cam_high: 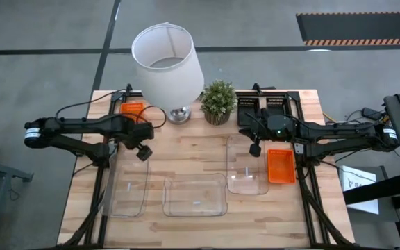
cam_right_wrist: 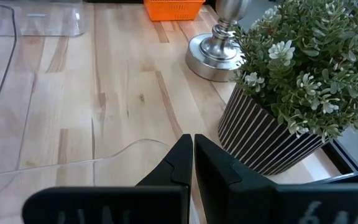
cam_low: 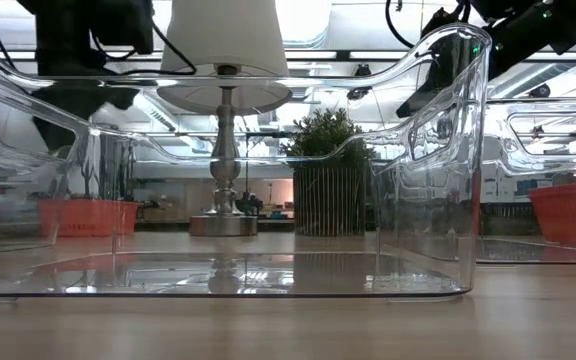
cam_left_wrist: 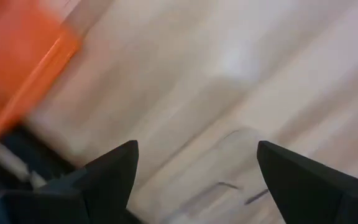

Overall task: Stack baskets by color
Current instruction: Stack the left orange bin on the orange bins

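Observation:
Three clear baskets stand on their bases along the table's near half: left [cam_high: 127, 189], middle [cam_high: 195, 196], right [cam_high: 248, 169]. One orange basket [cam_high: 132, 109] sits at the far left, another [cam_high: 280, 167] beside the right clear one. Black baskets [cam_high: 269, 105] stand at the far right. My left gripper [cam_high: 143, 153] hangs open, pointing down, above the far end of the left clear basket; its wrist view is blurred and shows its fingers [cam_left_wrist: 120, 168] wide apart with nothing between them. My right gripper [cam_high: 255, 148] is shut [cam_right_wrist: 192, 155], above the right clear basket's far end.
A lamp with a white shade [cam_high: 167, 55] and a silver foot [cam_right_wrist: 219, 53] stands at the far middle, with a small potted plant [cam_high: 219, 101] beside it. Bare wood [cam_high: 193, 149] lies between the two grippers. Cables run along the far left.

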`<state>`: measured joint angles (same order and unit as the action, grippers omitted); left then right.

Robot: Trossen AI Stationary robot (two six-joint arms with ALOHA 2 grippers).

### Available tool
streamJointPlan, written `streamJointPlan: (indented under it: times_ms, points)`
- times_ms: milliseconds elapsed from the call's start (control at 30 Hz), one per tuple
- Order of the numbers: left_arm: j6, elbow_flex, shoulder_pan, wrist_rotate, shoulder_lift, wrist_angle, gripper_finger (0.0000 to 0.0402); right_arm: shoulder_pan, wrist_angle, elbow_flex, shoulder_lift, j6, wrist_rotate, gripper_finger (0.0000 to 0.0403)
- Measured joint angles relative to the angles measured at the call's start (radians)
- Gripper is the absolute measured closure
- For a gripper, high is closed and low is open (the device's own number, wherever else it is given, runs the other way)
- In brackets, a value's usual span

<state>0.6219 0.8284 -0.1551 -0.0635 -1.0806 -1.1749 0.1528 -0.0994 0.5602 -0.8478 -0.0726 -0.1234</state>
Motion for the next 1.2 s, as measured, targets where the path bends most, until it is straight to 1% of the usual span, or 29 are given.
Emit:
streamJointPlan:
  times_ms: [33,100,167,267,400,433,500,600,767,900,1100,1200]
  points:
    - [-0.091,0.000,0.000,0.000,0.005,-0.002,0.0088,0.000,0.000,0.000,0.000,-0.003,0.000,0.0394]
    - [-0.224,-0.002,0.000,-0.040,0.010,-0.004,0.0088,0.000,0.000,0.000,0.000,-0.006,0.000,0.0394]
    - [-0.286,-0.004,0.000,-0.103,0.005,-0.005,0.0088,0.000,0.000,-0.001,0.000,-0.006,0.000,0.0394]
    - [-0.277,-0.004,-0.004,-0.195,-0.006,-0.005,0.0088,0.000,-0.001,-0.006,0.000,-0.007,0.000,0.0394]
    - [-0.171,-0.010,-0.008,-0.327,-0.014,-0.005,0.0088,0.000,-0.001,-0.008,0.000,-0.010,0.000,0.0394]
    - [-0.160,-0.015,-0.008,-0.348,-0.013,-0.005,0.0088,0.000,-0.001,-0.008,0.000,-0.014,0.000,0.0394]
    - [-0.172,-0.029,-0.007,-0.363,-0.009,-0.012,0.0089,0.000,-0.001,-0.008,0.000,-0.019,0.000,0.0394]
    - [-0.237,-0.041,0.002,-0.376,-0.003,-0.011,0.0089,0.000,-0.001,-0.008,0.000,-0.020,0.001,0.0394]
    - [-0.341,-0.048,0.001,-0.512,0.005,0.005,0.0089,0.000,-0.001,-0.008,0.000,-0.020,0.001,0.0394]
    - [-0.333,-0.050,0.000,-0.576,0.030,0.008,0.0089,0.000,-0.001,-0.008,0.000,-0.020,0.002,0.0394]
    - [-0.235,-0.050,0.003,-0.606,0.106,0.017,0.0089,0.000,-0.002,-0.008,0.000,-0.022,0.003,0.0394]
    - [-0.198,-0.050,0.004,-0.642,0.131,0.001,0.0089,0.000,-0.002,-0.009,0.000,-0.029,0.003,0.0394]
